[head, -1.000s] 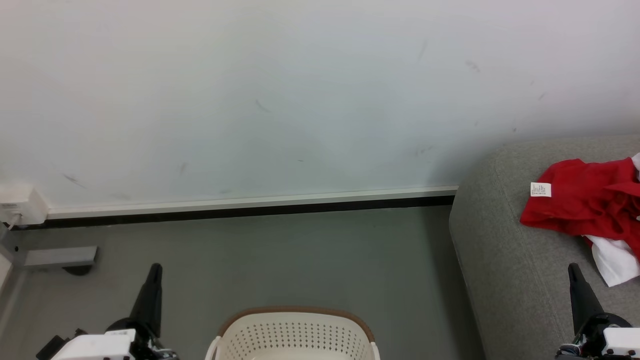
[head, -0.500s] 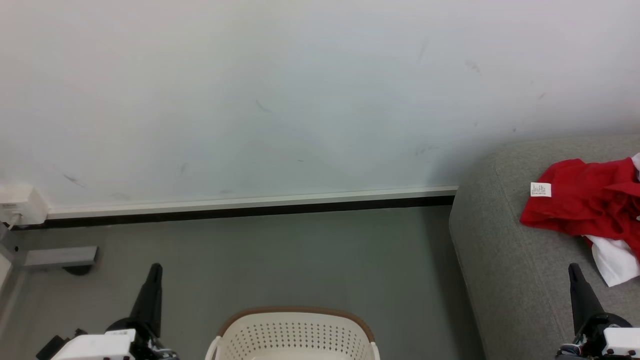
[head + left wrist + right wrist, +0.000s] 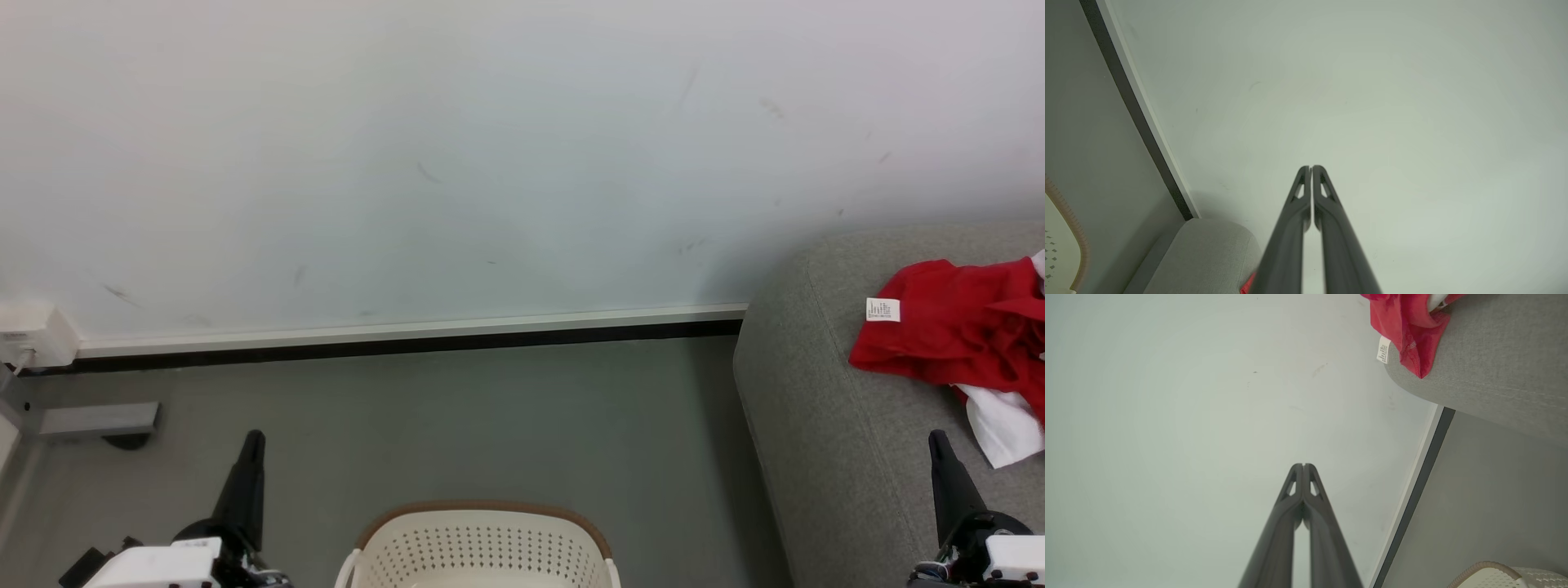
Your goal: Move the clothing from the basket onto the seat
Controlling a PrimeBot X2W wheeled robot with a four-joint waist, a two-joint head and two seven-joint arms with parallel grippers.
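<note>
- The left claw (image 3: 254, 437), at 7 o'clock in the head view, has its two dark fingers pressed flat together and carries nothing; it points up over the floor (image 3: 490, 425)
- The right claw (image 3: 936, 437), at 5 o'clock, is likewise closed tight and empty; its tip stands over the seat (image 3: 816, 425), and the garment's white panel lies just beside it toward 1 o'clock, not touching
- The clothing (image 3: 955, 335) lies crumpled on the seat at 3 o'clock, with its care label (image 3: 882, 309) at the 9 o'clock edge; in the right wrist view a red hem lies in from the seat's rounded edge
- The basket (image 3: 482, 506) sits on the floor at 6 o'clock, between the claws; only its far wall and brown rim are in view, bare of fabric, and the inside is cut off
- The transfer looks done, so the step in hand is likely parking the arms
- Doing that well means drawing the right claw toward 6 o'clock, away from the white panel, so that no finger snags the cloth and drags it off the edge; a glance down into the basket would confirm that nothing is left
</note>
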